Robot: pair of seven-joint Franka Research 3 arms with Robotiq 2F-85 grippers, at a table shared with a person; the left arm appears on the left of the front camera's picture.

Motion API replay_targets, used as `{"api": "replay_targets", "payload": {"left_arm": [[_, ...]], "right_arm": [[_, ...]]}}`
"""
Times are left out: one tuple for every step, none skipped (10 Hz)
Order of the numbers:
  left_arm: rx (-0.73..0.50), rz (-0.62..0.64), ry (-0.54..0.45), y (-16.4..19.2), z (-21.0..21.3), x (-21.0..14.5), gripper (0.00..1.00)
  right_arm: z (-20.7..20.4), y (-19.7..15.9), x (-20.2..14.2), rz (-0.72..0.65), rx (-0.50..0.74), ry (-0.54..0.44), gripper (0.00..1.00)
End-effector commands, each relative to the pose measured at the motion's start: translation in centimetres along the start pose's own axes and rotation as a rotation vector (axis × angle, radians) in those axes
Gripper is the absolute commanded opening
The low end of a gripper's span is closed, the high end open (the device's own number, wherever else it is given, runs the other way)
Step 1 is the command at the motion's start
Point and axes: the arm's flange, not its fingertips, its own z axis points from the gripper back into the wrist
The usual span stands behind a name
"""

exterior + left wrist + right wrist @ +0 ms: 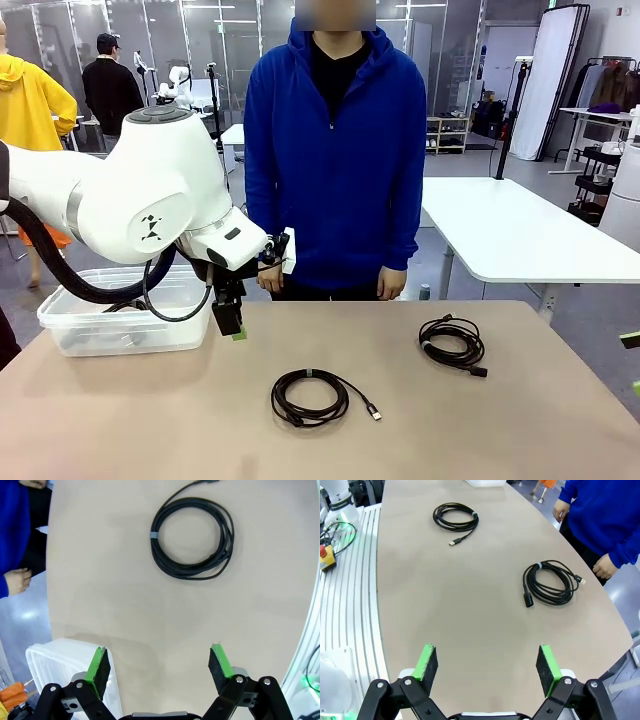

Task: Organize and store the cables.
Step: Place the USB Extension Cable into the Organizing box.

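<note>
Two coiled black cables lie on the beige table. One cable rests near the front middle, its USB plug pointing right; it is also in the left wrist view and far off in the right wrist view. The other cable lies to the right, nearer the person, also. My left gripper hangs open above the table beside the bin, nothing between its green pads. My right gripper is open over bare table, well short of both coils.
A clear plastic bin stands at the table's left, its corner under my left gripper. A person in a blue hoodie stands at the far edge, hands down. A white table lies behind right.
</note>
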Motion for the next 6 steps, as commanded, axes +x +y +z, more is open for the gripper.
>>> {"api": "replay_targets", "payload": {"left_arm": [[-0.018, 0.0, 0.003, -0.9, -0.6, 1.2, 1.0], [-0.037, -0.004, -0.007, -1.1, -1.3, 2.0, 1.0], [-0.056, -0.006, 0.007, -1.0, -2.3, 3.0, 1.0], [-0.068, 0.012, 0.037, -0.7, -3.6, 4.0, 1.0], [-0.084, 0.011, 0.04, -0.4, -4.5, 4.9, 1.0], [-0.101, 0.022, 0.078, -0.1, -5.7, 5.8, 1.0]], "right_arm": [[-0.1, -0.2, 0.2, -0.01, -0.004, -0.017, 1.0], [-0.1, -0.2, 0.2, -0.01, -0.004, -0.017, 1.0], [-0.1, -0.2, 0.2, -0.01, -0.004, -0.017, 1.0], [-0.1, -0.2, 0.2, -0.01, -0.004, -0.017, 1.0], [-0.1, -0.2, 0.2, -0.01, -0.004, -0.017, 1.0], [-0.1, -0.2, 0.2, -0.01, -0.004, -0.017, 1.0]]}}
